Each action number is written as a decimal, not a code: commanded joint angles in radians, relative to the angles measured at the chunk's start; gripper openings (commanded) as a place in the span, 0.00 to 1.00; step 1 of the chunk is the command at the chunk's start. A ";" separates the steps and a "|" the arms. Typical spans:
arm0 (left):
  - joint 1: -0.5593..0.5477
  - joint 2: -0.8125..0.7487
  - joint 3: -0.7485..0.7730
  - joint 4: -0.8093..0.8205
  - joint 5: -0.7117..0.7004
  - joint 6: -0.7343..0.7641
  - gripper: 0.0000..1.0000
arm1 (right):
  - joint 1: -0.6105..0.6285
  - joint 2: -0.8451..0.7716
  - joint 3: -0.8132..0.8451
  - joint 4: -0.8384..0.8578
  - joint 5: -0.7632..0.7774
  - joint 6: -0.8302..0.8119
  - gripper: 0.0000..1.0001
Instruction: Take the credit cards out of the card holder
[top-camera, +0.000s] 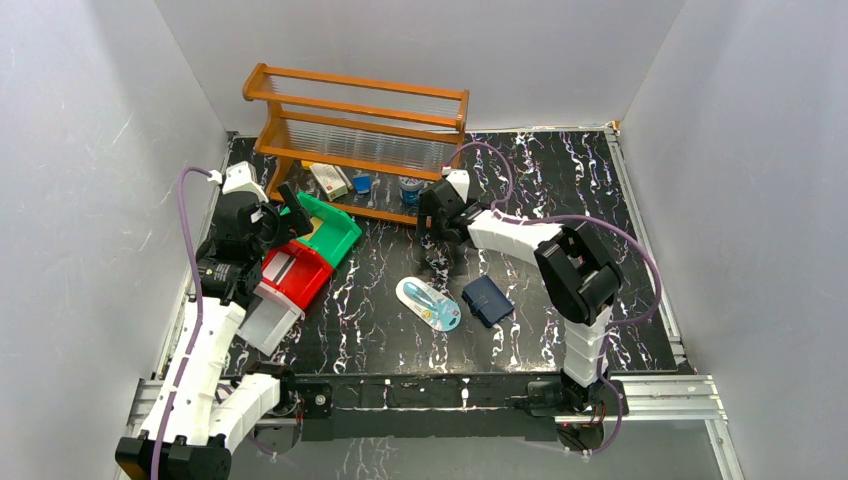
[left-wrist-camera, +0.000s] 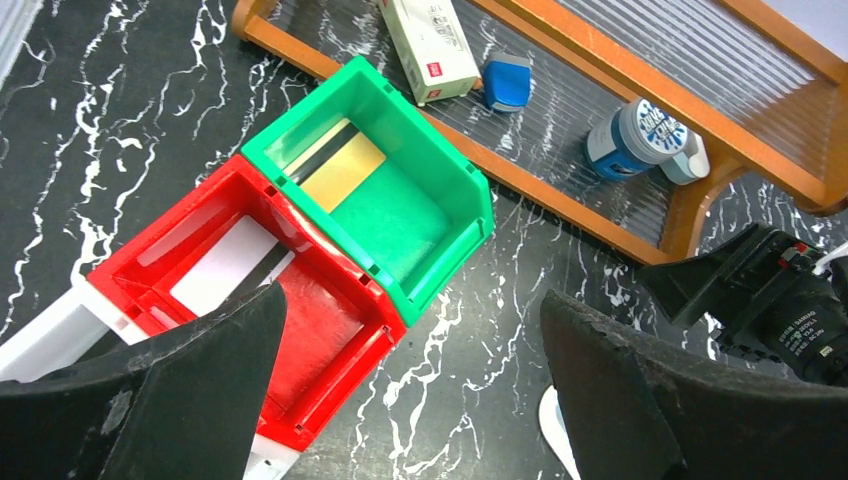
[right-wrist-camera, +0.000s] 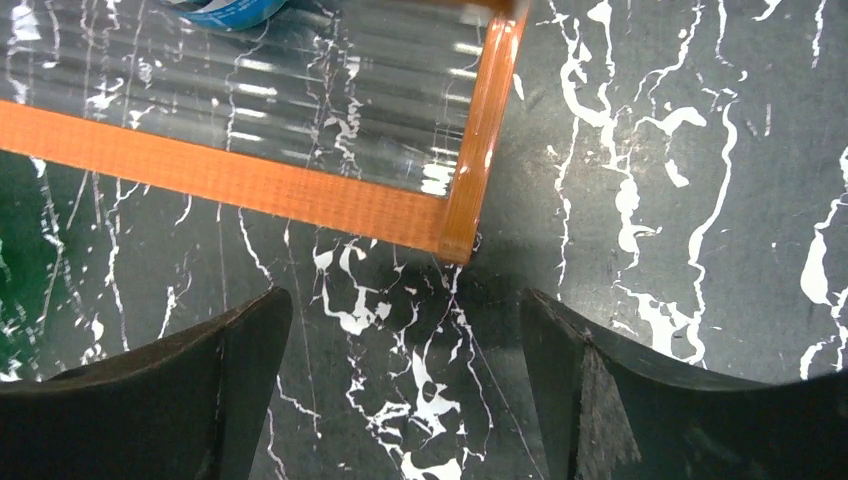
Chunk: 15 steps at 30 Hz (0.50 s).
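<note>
Room: plain pale grey walls (top-camera: 90, 150) close in three sides.
Counter (top-camera: 560, 160): black marble-look top with white veins.
Left claw (left-wrist-camera: 412, 300): front-left of the orange wooden rack (top-camera: 355, 140), above the bins, jaws spread wide, holding nothing.
Bins: green bin (left-wrist-camera: 400, 225) with a gold card (left-wrist-camera: 345, 172) in it and red bin (left-wrist-camera: 340, 320), side by side, touching, before the rack's left end.
Writing: a white box (left-wrist-camera: 432, 40) on the rack's bottom shelf bears a red mark, too small to read; the print on the blue-and-white tub (left-wrist-camera: 640, 135) is also unreadable.
Right claw (right-wrist-camera: 405, 300): over the rack's front right corner, jaws wide, empty.
Card holder (top-camera: 487, 299): in front of the rack's right end, well apart from it, closed and flat on the counter, just right of a white oval packet (top-camera: 428, 304).
</note>
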 joint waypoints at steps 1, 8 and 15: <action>0.009 -0.015 0.048 -0.020 -0.057 0.045 0.98 | 0.016 0.058 0.047 0.031 0.088 -0.056 0.91; 0.008 -0.054 0.015 -0.025 -0.068 0.050 0.98 | 0.012 0.149 0.109 0.009 0.216 -0.123 0.91; 0.008 -0.053 0.018 -0.036 -0.072 0.073 0.98 | -0.026 0.217 0.180 0.001 0.278 -0.174 0.91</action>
